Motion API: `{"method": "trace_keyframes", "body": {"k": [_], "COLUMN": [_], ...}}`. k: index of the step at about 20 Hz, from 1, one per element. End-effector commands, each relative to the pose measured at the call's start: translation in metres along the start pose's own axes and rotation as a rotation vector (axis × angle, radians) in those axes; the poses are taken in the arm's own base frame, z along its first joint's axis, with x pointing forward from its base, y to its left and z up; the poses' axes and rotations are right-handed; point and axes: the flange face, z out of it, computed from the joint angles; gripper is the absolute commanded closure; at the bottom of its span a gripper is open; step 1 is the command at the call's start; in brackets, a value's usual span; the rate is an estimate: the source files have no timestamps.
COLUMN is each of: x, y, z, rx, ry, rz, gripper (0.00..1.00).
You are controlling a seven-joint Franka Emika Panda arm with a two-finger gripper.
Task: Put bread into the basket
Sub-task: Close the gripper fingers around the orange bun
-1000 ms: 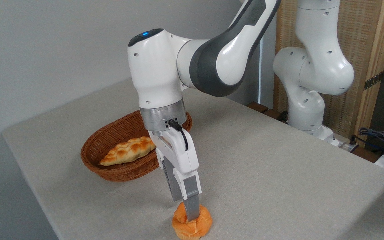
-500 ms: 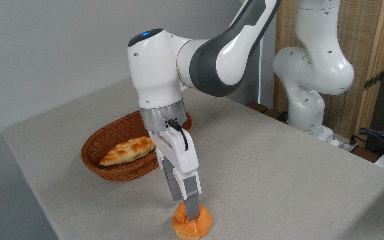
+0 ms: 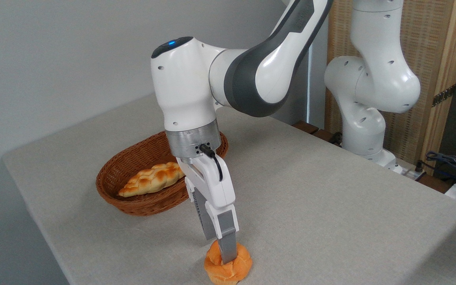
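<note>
1. Gripper (image 3: pixel 226 259) is reaching straight down at the near edge of the table (image 3: pixel 331 206), its fingers pressing into the top of the bread (image 3: pixel 228 267); the front finger (image 3: pixel 227 247) is lying across the bun's crown and the other is hidden behind it, and the gripper is open, not closed on the bun.
2. Bread is sitting low by the table's front edge, and it is resting on the cloth.
3. Basket (image 3: pixel 149 178) is lying up and to the left of the gripper, farther back on the table and well apart from the bun.
4. Braided loaf (image 3: pixel 152 179) is lying along the basket's length, filling the near-left part; the right end, behind the wrist, is looking like the roomier spot.
</note>
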Motion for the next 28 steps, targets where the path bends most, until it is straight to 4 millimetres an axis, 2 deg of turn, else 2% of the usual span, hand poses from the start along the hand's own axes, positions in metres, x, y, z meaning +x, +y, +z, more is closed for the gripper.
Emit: {"method": "trace_keyframes", "body": {"k": [1,4,10,12,24,27,28], "x": [0.002,0.004,0.004,0.006,0.008,0.01,0.01], "y": [-0.001,0.0,0.0,0.001,0.003,0.002,-0.003], "z": [-0.003,-0.003,-0.008,-0.01,-0.015,-0.025,-0.039], "rx": [0.024,0.024,0.023,0.011,0.004,-0.006,-0.016], "ry": [0.003,0.003,0.014,0.031,0.049,0.043,0.03], "rz": [0.025,0.03,0.02,0.006,-0.004,-0.009,-0.013], "gripper": [0.49,0.53,0.56,0.63,0.64,0.64,0.64]}}
